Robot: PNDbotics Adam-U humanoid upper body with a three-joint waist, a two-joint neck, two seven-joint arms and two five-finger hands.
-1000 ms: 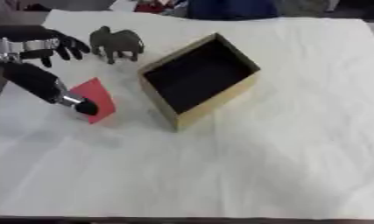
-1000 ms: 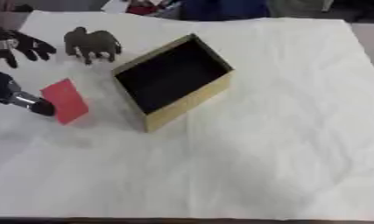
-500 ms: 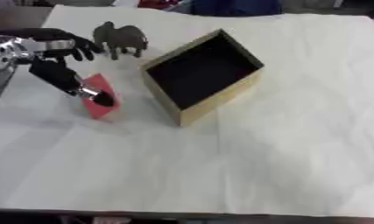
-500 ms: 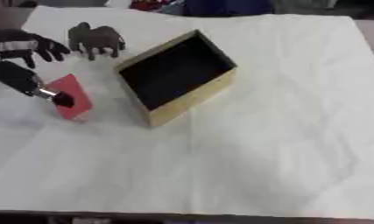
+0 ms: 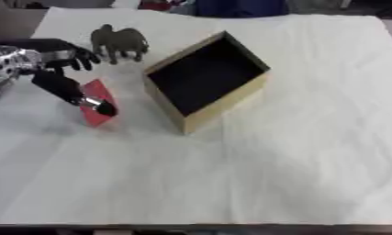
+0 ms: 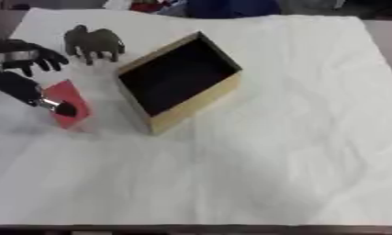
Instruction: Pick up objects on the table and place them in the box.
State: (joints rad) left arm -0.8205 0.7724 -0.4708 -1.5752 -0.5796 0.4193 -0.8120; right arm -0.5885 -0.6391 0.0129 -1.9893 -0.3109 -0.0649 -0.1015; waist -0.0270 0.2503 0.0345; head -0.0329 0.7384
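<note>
Left hand shifted boxward, thumb on red block; elephant beside box.

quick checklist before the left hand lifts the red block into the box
1. Left hand on the red block: ok, thumb lies across it, other fingers spread behind.
2. Grip closed around the block: cannot tell.
3. Box open, dark inside with nothing showing: ok.
4. Path from block to box: ok, bare white cloth between.
5. Elephant figure clear of the hand: ok, standing apart behind it.
6. Right hand: not in view.
</note>
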